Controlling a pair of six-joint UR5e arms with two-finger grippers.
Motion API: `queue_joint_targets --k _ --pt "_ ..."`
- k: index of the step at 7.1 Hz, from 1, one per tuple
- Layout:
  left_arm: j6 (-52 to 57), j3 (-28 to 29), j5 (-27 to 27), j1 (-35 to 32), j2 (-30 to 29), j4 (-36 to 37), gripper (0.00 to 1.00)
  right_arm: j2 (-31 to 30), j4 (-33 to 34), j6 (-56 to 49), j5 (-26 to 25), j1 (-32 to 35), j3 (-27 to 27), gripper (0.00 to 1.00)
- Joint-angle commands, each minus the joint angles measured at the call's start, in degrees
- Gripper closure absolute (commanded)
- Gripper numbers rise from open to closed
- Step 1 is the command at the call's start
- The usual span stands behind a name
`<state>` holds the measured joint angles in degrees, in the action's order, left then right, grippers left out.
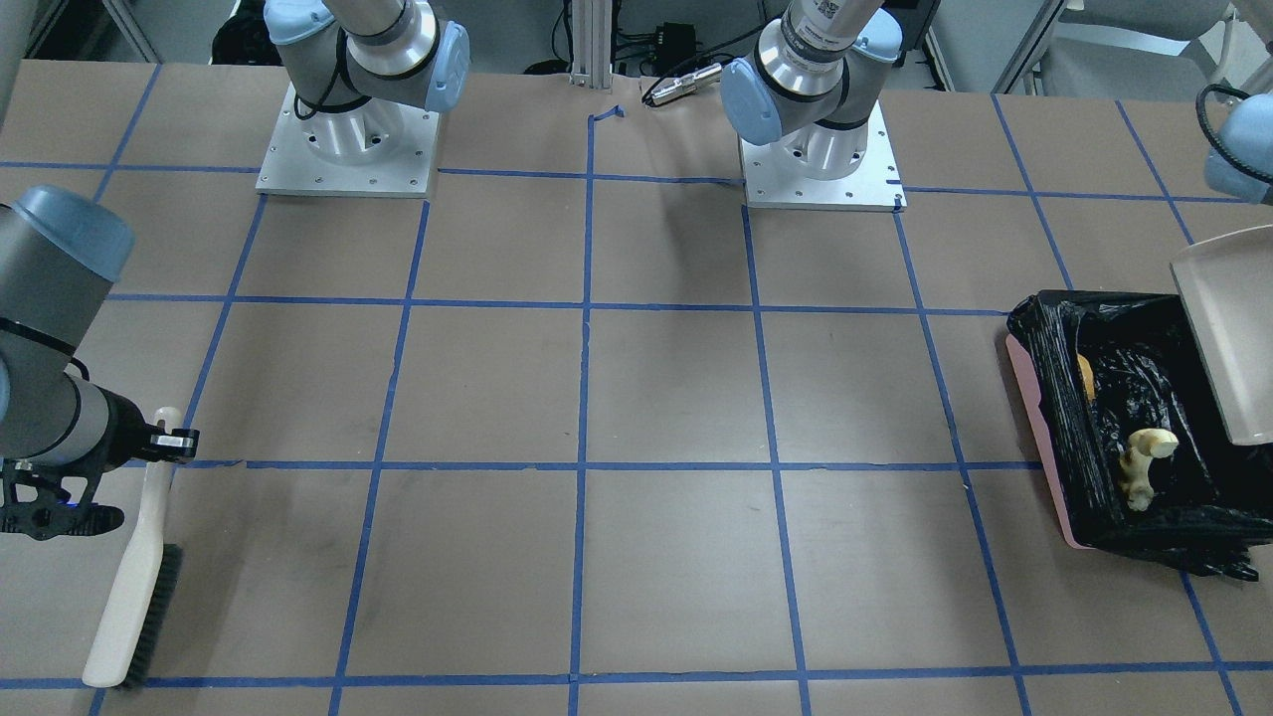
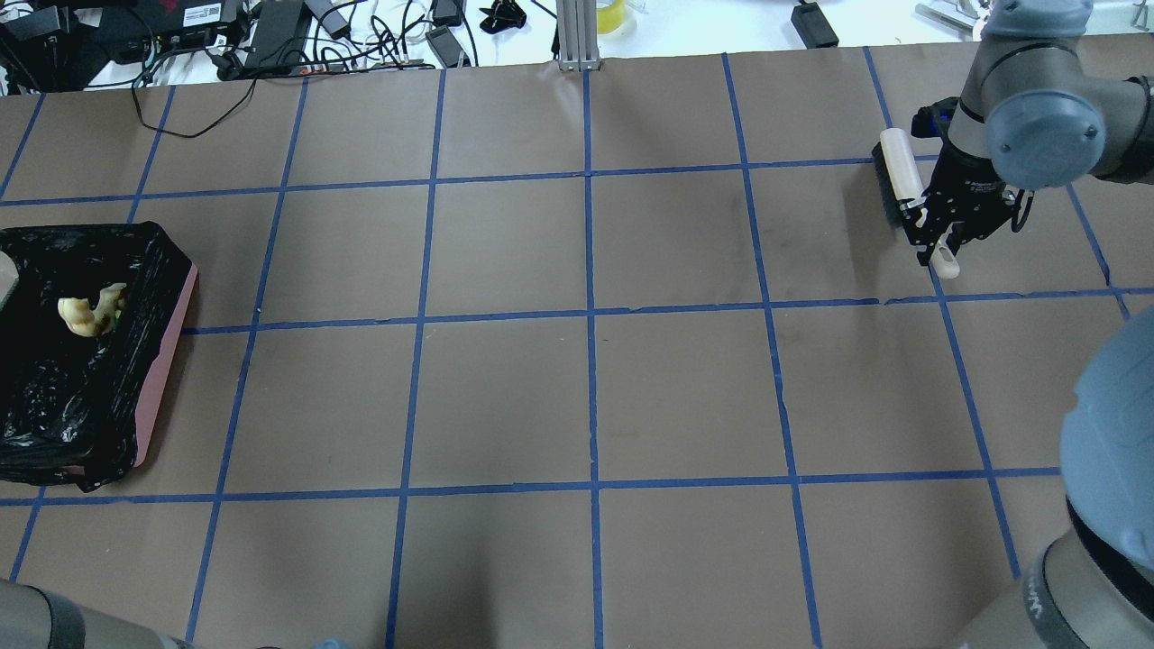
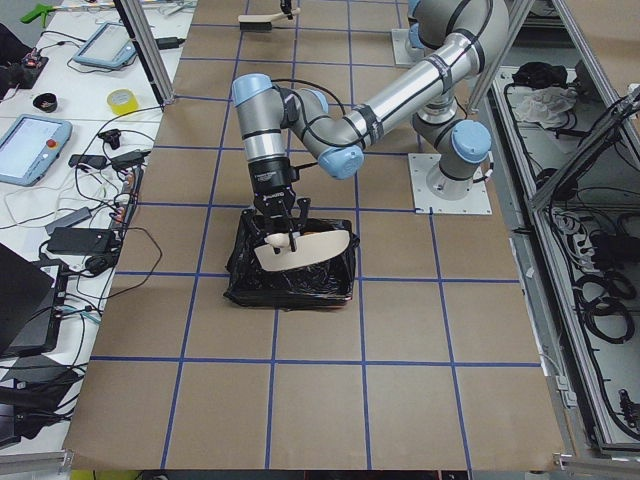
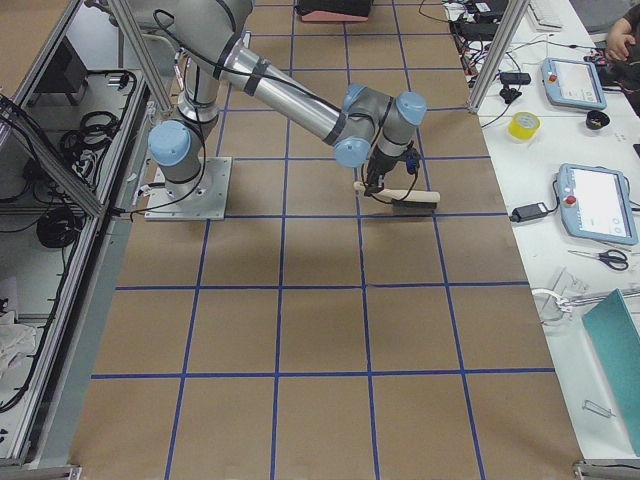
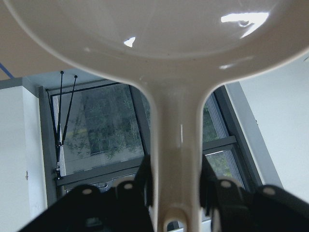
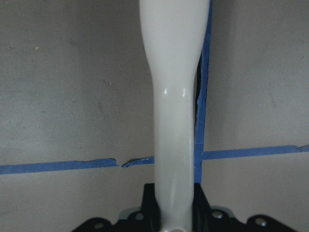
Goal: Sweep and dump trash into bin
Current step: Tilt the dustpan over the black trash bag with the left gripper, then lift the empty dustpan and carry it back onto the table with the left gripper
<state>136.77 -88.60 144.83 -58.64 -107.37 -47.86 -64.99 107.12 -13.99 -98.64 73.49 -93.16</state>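
Note:
The pink bin (image 1: pixel 1034 438) with its black bag stands at the table's end; it also shows in the overhead view (image 2: pixel 167 361). Trash lies inside it: a tan crescent (image 1: pixel 1154 443), a pale yellow-green piece (image 1: pixel 1136 487) against it, and a golden-brown lump (image 1: pixel 1086 376) by the wall. My left gripper (image 5: pixel 176 193) is shut on the beige dustpan's handle (image 5: pixel 176 145) and holds the dustpan (image 1: pixel 1228 338) tilted over the bin. My right gripper (image 2: pixel 938 230) is shut on the brush's handle (image 6: pixel 174 121). The brush (image 1: pixel 134 587) is held over the table at the far end.
Blue tape lines grid the brown table. The two arm bases (image 1: pixel 348 149) (image 1: pixel 820 159) stand at the robot's edge. Cables and devices (image 2: pixel 270 36) lie beyond the far edge. The bin's bag (image 1: pixel 1218 567) spills over its corner.

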Motion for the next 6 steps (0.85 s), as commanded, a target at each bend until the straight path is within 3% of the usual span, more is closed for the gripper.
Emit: queue_joint_targets --k 1,3,5,6 --pt "-0.3 0.5 3.1 -3.2 -0.2 2.1 1.00 -0.2 -0.7 0.0 -1.5 -0.1 -0.1 1.00" --pt "0.3 1.9 -15.7 -3.3 0.1 9.7 1.00 -1.0 -1.6 0.0 -2.3 -0.1 -0.6 1.00" --pt "-1.4 1.7 -36.0 -3.5 -0.4 8.9 1.00 -2.0 -1.5 -0.1 -1.6 -0.1 -2.5 1.00" --pt "-4.2 2.0 -42.7 -3.9 -0.4 4.1 1.00 -2.0 -1.5 -1.1 -1.6 -0.1 -2.8 1.00"
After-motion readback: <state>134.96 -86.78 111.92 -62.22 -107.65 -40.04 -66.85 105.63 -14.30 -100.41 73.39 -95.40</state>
